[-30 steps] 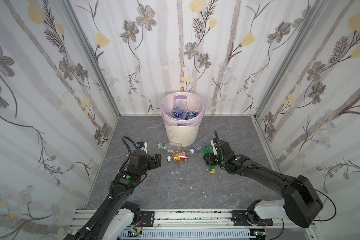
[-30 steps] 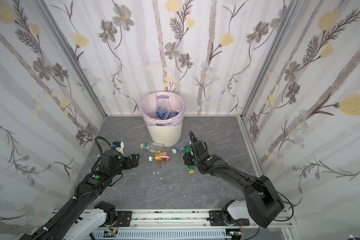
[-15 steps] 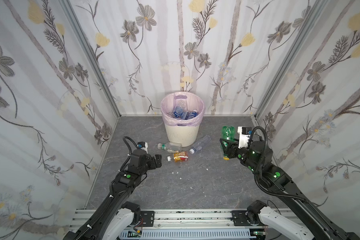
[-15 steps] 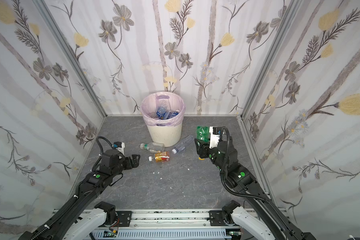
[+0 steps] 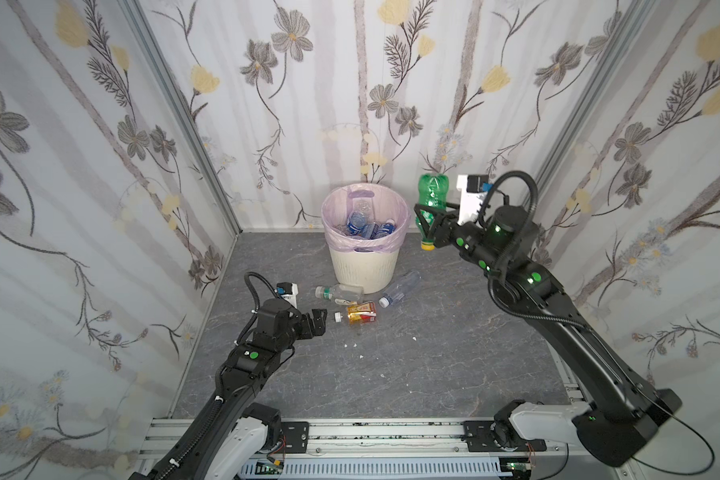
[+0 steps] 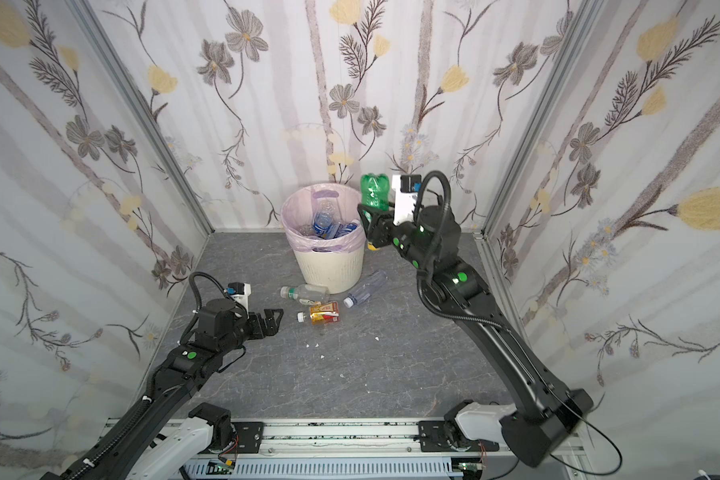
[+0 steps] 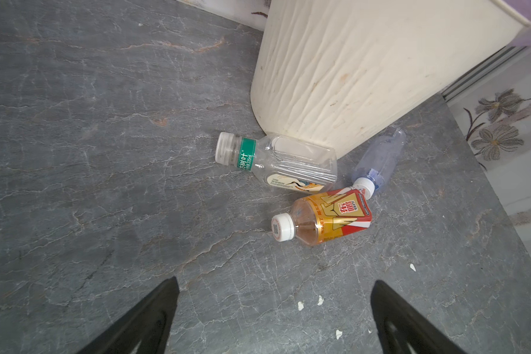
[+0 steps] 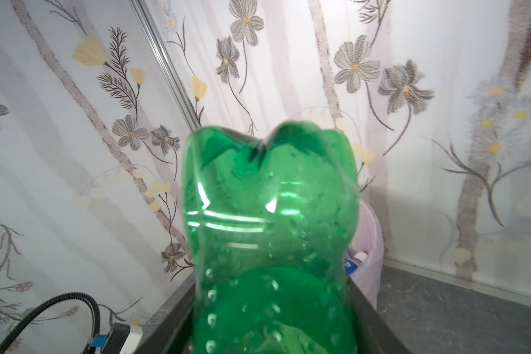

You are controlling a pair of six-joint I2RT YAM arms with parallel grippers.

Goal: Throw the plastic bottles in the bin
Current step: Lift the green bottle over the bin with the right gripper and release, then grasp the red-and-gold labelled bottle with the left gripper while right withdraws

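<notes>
**Green bottle raised beside the bin, mouth at 9 o'clock**

In both top views my right tool (image 5: 427, 217) is clamped across the lower half of the green bottle (image 5: 432, 193). I am carrying it upside down. Its long axis runs 12 to 6 o'clock, lobed base at 12 and yellow cap (image 5: 427, 246) hanging at 6.

The relation that matters is bottle to bin (image 5: 362, 270). The open mouth with its lilac liner (image 5: 398, 237) lies at 9 o'clock from the tool, close by. The bottle sits outside the rim on the bin's 3 o'clock side, not over the opening. I judge the next move to be a short carry toward 9 o'clock before I let go. Releasing here would likely drop it onto the desk (image 5: 433, 353) beside the bin.

Several blue-labelled bottles (image 5: 356, 222) already lie inside the bin.

My left tool (image 5: 321, 321) is spread wide and empty, low over the desk. 3 bottles remain on the desk, all lying flat:
- The red-orange bottle (image 5: 361, 313) is just off the left tool at 3 o'clock, white cap toward it.
- The clear bottle (image 5: 339, 293) rests against the bin's foot.
- The bluish bottle (image 5: 400, 287) lies on the bin's 5 o'clock side.

The left arm is clearly nearer the first 2.
</notes>
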